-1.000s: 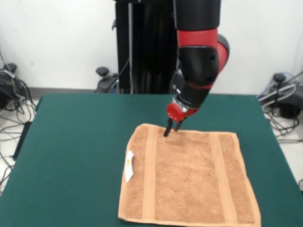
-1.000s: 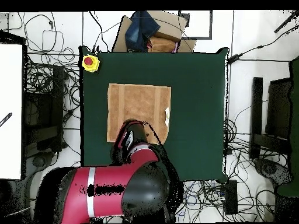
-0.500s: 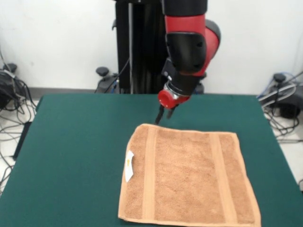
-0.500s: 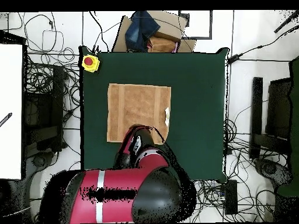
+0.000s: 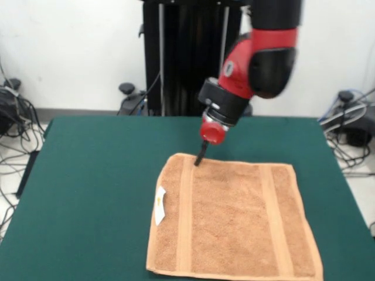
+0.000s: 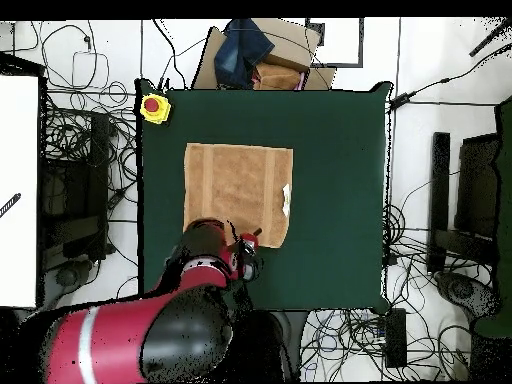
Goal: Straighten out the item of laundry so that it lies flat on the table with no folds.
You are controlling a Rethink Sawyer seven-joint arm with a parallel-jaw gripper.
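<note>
The orange-tan towel (image 5: 231, 222) lies spread flat on the dark green table (image 5: 99, 175), its two woven bands running front to back and its white tag (image 5: 160, 205) on the left edge. It also shows in the overhead view (image 6: 235, 190), on the table's (image 6: 340, 150) left half. My gripper (image 5: 199, 159) points down at the towel's far edge, near the far left corner and the left band. It holds no cloth. In the overhead view the gripper (image 6: 255, 238) is at the towel's bottom edge.
A red button on a yellow box (image 6: 153, 105) sits at the table's top left corner. A cardboard box with blue cloth (image 6: 262, 55) stands beyond the top edge. The black pedestal (image 5: 187, 58) rises behind the table, and cables lie on the floor around it.
The gripper rose off the towel's far edge and came back down a little left of its earlier spot. The arm's upper part swung right in the front view. The towel has not moved.
</note>
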